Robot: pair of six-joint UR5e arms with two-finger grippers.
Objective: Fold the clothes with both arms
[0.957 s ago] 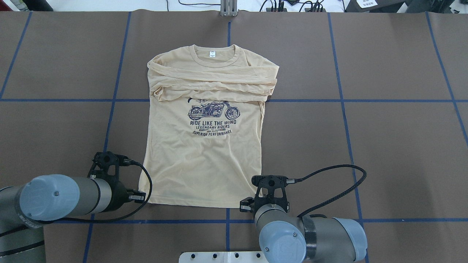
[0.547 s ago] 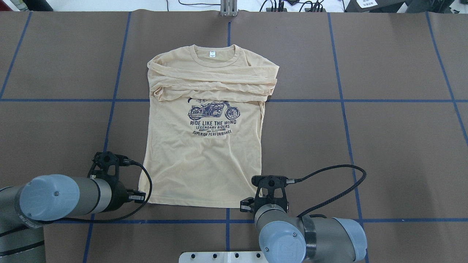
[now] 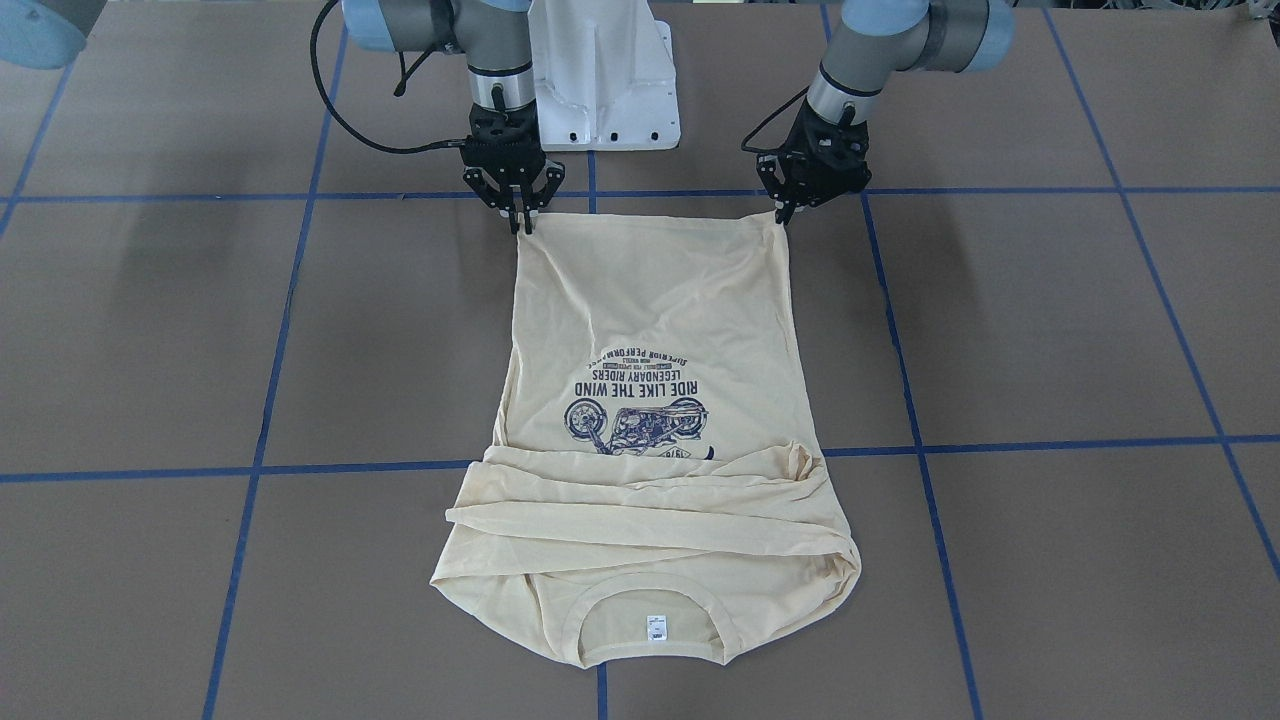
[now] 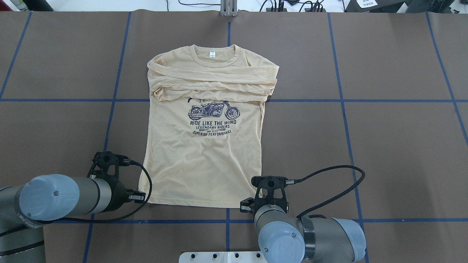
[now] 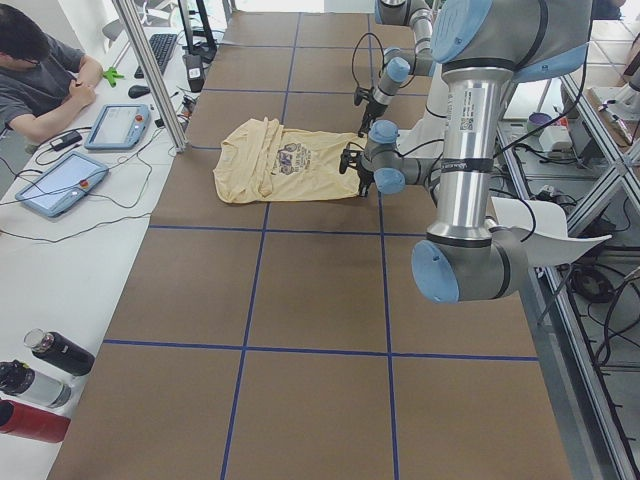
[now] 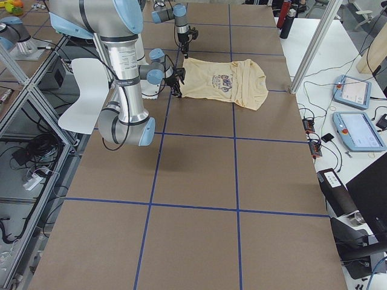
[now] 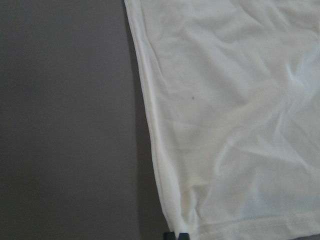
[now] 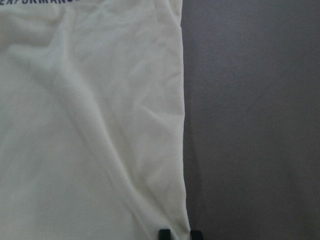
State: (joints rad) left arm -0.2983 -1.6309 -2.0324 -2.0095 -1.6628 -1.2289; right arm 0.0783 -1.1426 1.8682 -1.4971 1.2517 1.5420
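From across the table (image 3: 1050, 330), the T-shirt (image 3: 650, 320) is lying flat and print-up, its hem pointing to 12 o'clock toward the robot and its collar (image 3: 645, 593) to 6 o'clock. Both sleeves (image 3: 640, 515) are lying folded across the chest, so I judge the next fold to be hem-to-collar. That would explain why the left gripper (image 3: 781, 214) is sitting at the hem corner at 1 o'clock and the right gripper (image 3: 522, 224) at the corner at 11 o'clock, the left's fingers drawn together to a point on the cloth and the right's still a little apart. From overhead, the wrists are covering the fingers, but the arms are flanking the hem at 5 and 7 o'clock, evenly spaced so the edge can rise level. From either end of the table the grippers are showing too small to judge. The left wrist camera is looking along the side seam, with the fingertips (image 7: 171, 235) nearly touching at 6 o'clock and pinching the corner. The right wrist camera is showing its fingertips (image 8: 164, 233) a little apart at 6 o'clock with the corner between them, so I take it to be still closing there.
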